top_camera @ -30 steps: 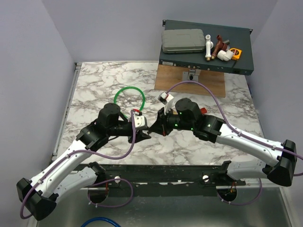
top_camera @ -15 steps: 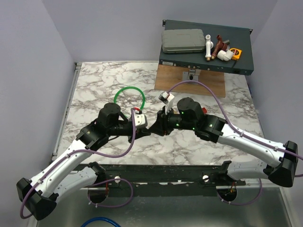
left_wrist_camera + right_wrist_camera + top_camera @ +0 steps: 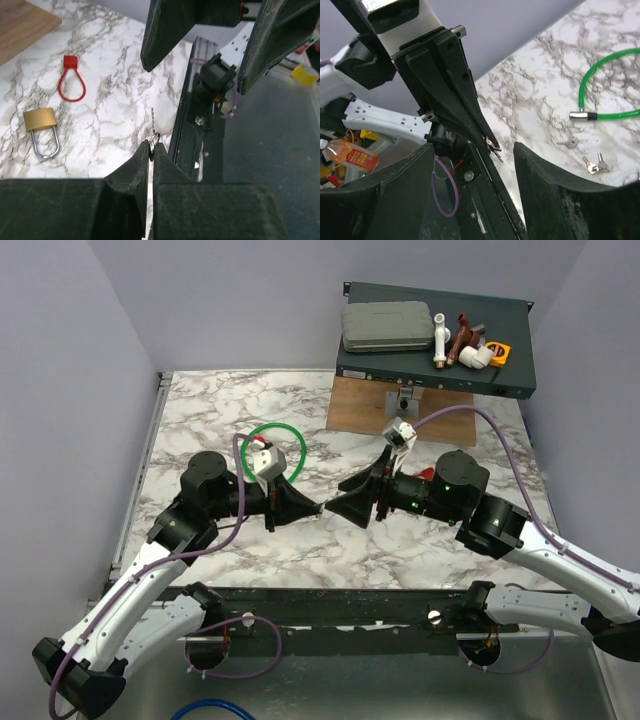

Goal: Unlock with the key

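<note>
A small metal key (image 3: 152,140) on a ring is pinched at the tips of my left gripper (image 3: 151,146), blade pointing up and away. That gripper (image 3: 316,508) is shut on the key above the marble near the table's middle front. My right gripper (image 3: 347,500) faces it a short way off, open with nothing between its fingers (image 3: 167,35). In the right wrist view the key (image 3: 493,147) sticks out of the left fingertips between my right gripper's (image 3: 472,148) spread jaws. A brass padlock (image 3: 41,120) with a silver shackle lies flat on the marble, a red cord loop (image 3: 70,85) beside it.
A green cable loop (image 3: 275,448) lies behind the left arm, its silver end (image 3: 582,116) near three loose keys (image 3: 592,165). A wooden board (image 3: 400,410) and a dark case (image 3: 435,350) with fittings sit at the back right. A black rail (image 3: 192,120) edges the table's front.
The left gripper has shut on the key. The right gripper has opened and let it go. Both arms have risen.
</note>
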Robot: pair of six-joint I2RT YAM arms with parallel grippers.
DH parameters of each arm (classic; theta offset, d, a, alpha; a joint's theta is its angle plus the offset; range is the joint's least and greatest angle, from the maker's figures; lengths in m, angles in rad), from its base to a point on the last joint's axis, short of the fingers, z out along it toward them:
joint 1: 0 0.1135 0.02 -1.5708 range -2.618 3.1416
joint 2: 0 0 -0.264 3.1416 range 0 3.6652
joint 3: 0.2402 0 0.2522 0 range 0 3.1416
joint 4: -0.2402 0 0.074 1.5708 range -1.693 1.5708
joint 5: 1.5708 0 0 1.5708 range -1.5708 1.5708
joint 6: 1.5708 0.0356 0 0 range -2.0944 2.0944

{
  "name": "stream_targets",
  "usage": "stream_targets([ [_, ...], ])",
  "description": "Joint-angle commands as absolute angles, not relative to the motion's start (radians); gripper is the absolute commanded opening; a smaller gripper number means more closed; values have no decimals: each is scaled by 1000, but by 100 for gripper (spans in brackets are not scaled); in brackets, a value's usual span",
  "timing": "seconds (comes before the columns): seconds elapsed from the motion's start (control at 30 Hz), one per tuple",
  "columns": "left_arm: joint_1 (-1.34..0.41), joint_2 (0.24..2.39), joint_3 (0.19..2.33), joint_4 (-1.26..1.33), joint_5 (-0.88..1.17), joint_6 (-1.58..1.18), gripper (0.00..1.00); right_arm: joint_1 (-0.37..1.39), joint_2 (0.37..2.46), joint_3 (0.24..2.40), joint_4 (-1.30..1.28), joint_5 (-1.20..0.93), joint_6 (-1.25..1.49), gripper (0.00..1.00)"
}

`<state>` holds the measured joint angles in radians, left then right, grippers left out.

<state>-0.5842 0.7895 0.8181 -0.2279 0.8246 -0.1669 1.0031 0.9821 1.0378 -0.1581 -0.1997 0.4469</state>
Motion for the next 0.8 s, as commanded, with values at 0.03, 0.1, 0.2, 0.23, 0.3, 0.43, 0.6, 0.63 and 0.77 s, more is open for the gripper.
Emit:
stream_targets([
  [0.03,-542,772,859,-56,957,-433,0,997,976,1025,-61,-213,458,66],
  [0.1,-540,765,861,-41,959,-447,0,995,981,1028,-25,-229,468,64],
  [0.2,-533,761,869,-26,957,-472,0,996,991,1026,33,-225,481,62],
  [0.23,-528,759,873,-19,958,-482,0,995,995,1022,47,-218,483,60],
  [0.3,-525,758,882,-12,957,-494,0,994,1001,1008,90,-221,498,53],
  [0.43,-499,752,897,-5,947,-527,0,995,1008,989,153,-243,527,42],
  [0.6,-479,746,902,24,930,-555,0,994,1001,976,178,-251,541,39],
  [0.63,-480,745,902,23,927,-557,0,995,1002,976,182,-255,543,39],
  [0.77,-479,743,899,26,922,-558,0,994,1008,969,189,-264,547,33],
])
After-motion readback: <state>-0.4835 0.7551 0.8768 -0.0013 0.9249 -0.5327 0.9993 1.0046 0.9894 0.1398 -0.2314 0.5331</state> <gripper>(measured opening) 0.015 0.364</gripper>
